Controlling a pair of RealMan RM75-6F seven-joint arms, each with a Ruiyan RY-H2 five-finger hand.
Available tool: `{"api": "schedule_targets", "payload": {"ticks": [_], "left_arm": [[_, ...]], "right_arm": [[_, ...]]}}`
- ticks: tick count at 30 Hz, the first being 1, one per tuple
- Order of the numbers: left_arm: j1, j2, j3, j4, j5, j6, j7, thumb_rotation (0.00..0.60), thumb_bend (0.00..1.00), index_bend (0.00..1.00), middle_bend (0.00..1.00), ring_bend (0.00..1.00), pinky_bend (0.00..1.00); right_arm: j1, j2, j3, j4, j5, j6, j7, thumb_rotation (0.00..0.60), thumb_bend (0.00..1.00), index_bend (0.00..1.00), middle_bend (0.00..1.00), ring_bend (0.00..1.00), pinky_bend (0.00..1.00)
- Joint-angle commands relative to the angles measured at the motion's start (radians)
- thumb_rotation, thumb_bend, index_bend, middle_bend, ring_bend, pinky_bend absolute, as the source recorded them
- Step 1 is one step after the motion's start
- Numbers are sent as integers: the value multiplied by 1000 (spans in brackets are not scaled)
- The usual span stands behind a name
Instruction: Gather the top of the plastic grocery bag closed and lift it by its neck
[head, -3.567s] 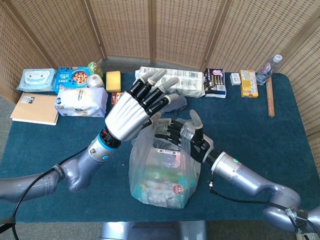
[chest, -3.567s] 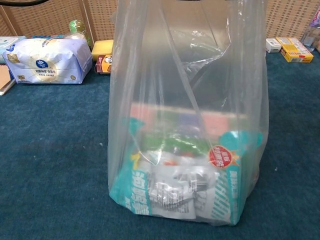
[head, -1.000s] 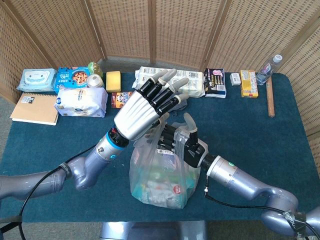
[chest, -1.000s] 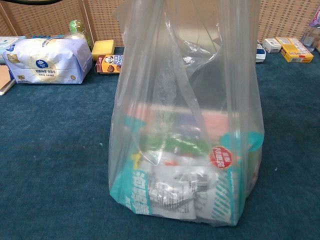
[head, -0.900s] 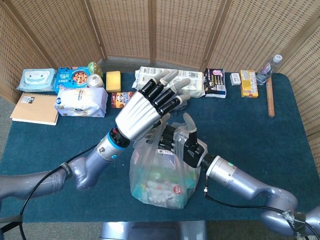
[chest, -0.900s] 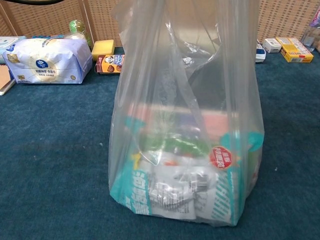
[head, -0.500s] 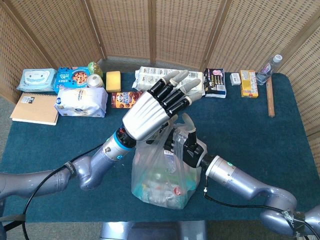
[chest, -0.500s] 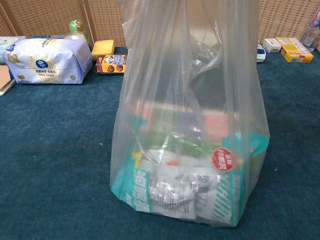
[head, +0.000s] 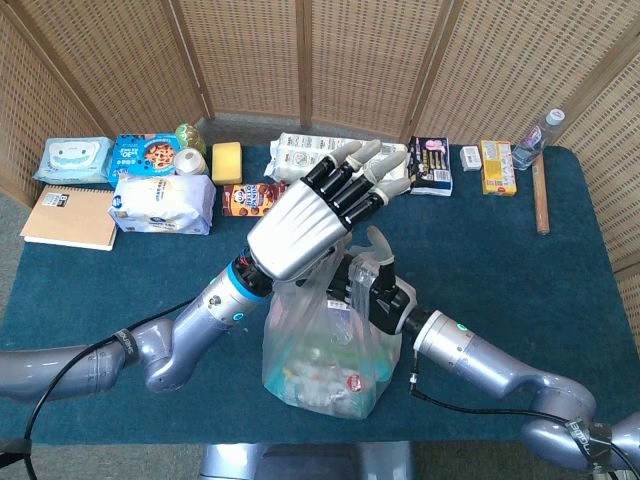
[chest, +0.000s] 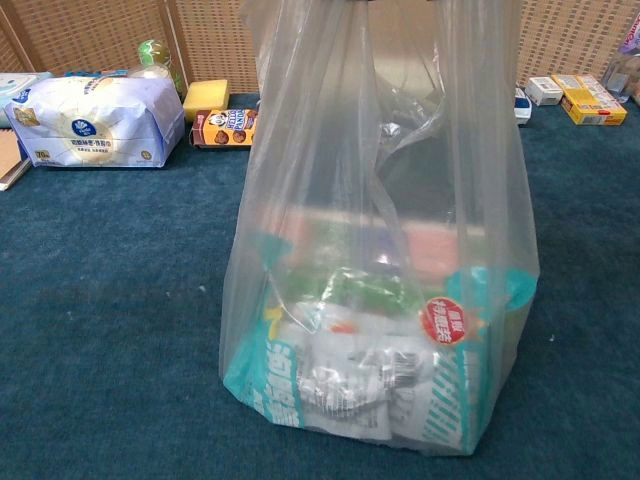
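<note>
A clear plastic grocery bag (head: 320, 350) full of packaged goods stands on the blue table (head: 520, 290) near its front edge. It fills the chest view (chest: 380, 300), where its walls rise out of frame. My left hand (head: 310, 225) reaches over the bag's top from the left, white back up and fingers stretched out and apart, holding up the left side of the bag's top. My right hand (head: 370, 285) comes in from the right and grips the bag's upper edge with curled fingers. The bag's mouth under the left hand is hidden. Neither hand shows in the chest view.
Along the back edge lie a wipes pack (head: 74, 158), a tissue pack (head: 162, 203), a notebook (head: 68, 217), a yellow sponge (head: 227, 160), a cookie box (head: 250, 198), a white pack (head: 300, 152), a yellow box (head: 497, 165), a bottle (head: 535, 138) and a wooden stick (head: 541, 195).
My left hand has slid to the right over the bag's top. The bag's upper part has drawn narrower and leaned slightly right. The right hand keeps its hold.
</note>
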Motion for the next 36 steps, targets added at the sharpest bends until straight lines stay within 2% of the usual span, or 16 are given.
{"api": "schedule_targets", "payload": {"ticks": [1, 6, 11, 28, 36], "left_arm": [[7, 69, -12, -90, -108, -69, 85, 600, 0, 86, 68, 0, 144], [4, 131, -26, -185, -257, -124, 139, 600, 0, 85, 67, 0, 143], [-7, 159, -34, -222, -336, -140, 145, 600, 0, 86, 67, 0, 142], [-22, 243, -19, -281, -462, -173, 103, 600, 0, 86, 67, 0, 142], [-32, 292, -24, -324, -553, -216, 38, 600, 0, 85, 68, 0, 142]], "right_arm": [[0, -3, 0, 3, 0, -3, 0, 0, 124, 227, 242, 174, 113], [1, -9, 0, 8, -2, -8, -3, 0, 125, 227, 242, 174, 112], [0, -12, -2, 12, -7, -12, -5, 0, 125, 227, 242, 173, 111], [5, -26, -3, 29, -8, -24, -7, 0, 125, 227, 242, 174, 105], [9, -35, -3, 36, 1, -32, -18, 0, 124, 228, 242, 174, 99]]}}
